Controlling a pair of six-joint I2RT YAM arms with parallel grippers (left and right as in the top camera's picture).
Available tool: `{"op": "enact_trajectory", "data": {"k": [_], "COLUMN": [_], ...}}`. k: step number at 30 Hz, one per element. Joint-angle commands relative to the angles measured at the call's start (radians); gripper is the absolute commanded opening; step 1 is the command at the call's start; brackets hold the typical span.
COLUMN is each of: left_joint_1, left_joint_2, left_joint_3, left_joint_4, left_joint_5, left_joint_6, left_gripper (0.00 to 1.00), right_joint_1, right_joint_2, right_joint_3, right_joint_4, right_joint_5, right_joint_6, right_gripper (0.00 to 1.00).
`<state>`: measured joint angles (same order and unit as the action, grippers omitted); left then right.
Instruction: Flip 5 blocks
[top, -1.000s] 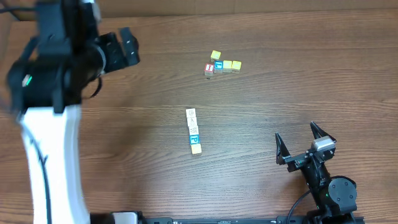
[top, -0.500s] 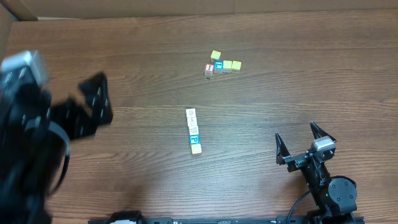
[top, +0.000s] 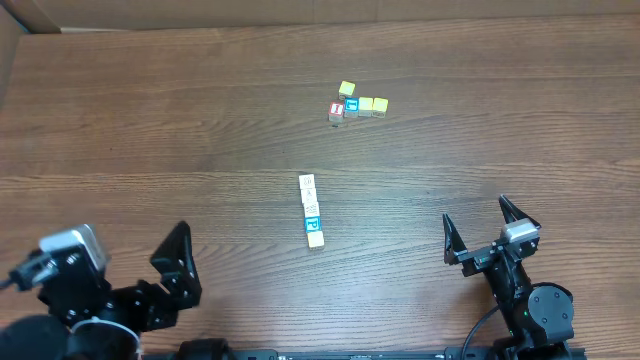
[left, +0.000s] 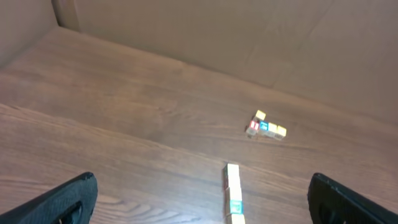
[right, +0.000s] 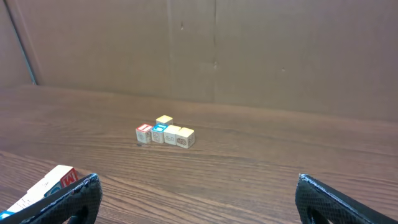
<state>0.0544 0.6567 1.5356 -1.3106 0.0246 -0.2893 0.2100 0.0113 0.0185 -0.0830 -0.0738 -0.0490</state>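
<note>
Left wrist, jaws: I see the left gripper (left: 202, 176) wide open, one finger at each bottom corner, with nothing between them.
Left wrist, blocks: the row of blocks (left: 233, 190) lies on the table (left: 124, 106) in front of the open fingers, pointing away from me.
Left wrist, other things: a bunch of cubes (left: 266, 127) sits farther off, toward the far edge.
Right wrist, jaws: the right gripper (right: 198, 178) is wide open too, and I see nothing in it.
Right wrist, blocks: only one end of the row shows, low on the left, by the left finger.
Right wrist, other things: the bunch is ahead of me, and its red I cube (right: 143, 132) is at the left end.
Overhead, blocks: the row lies in the middle of the table, its cubes close together in one line from far to near.
Overhead, other things: the bunch is near the far edge, well apart from the row.
Overhead, arms: the left gripper is by the near left corner and the right gripper by the near edge toward the right corner. Both are well apart from the row.
</note>
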Motion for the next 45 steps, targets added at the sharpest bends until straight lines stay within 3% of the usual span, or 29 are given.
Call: {"op": "enact_trajectory", "data": {"k": [1, 15, 22, 28, 45], "left_joint_1": [0.006, 0.006, 0.006, 0.004, 0.004], "left_joint_2": [-0.101, -0.55, -0.652, -0.653, -0.653], "left_joint_3": [-0.131, -0.752, -0.957, -1.098, -1.501], "left_joint_4": [0.081, 0.937, 1.275, 1.433, 1.634], "left_joint_5": [-0.01, -0.006, -0.006, -0.006, -0.006], "left_joint_6": [0.005, -0.004, -0.003, -0.006, -0.039], "left_gripper": [1.0, 1.0, 1.0, 1.0, 1.0], "right_joint_1": [-0.004, -0.004, -0.004, -0.004, -0.004], "right_joint_2": [-0.008, -0.008, -0.008, -0.008, -0.008], "right_joint_3": [-0.01, -0.01, -0.01, -0.01, -0.01], "right_joint_4": [0.004, 0.004, 0.003, 0.003, 0.003], "right_joint_5": [0.005, 0.005, 0.005, 0.005, 0.005], "right_joint_6": [-0.004, -0.004, -0.004, -0.004, -0.004], "right_gripper": [1.0, 1.0, 1.0, 1.0, 1.0]}}
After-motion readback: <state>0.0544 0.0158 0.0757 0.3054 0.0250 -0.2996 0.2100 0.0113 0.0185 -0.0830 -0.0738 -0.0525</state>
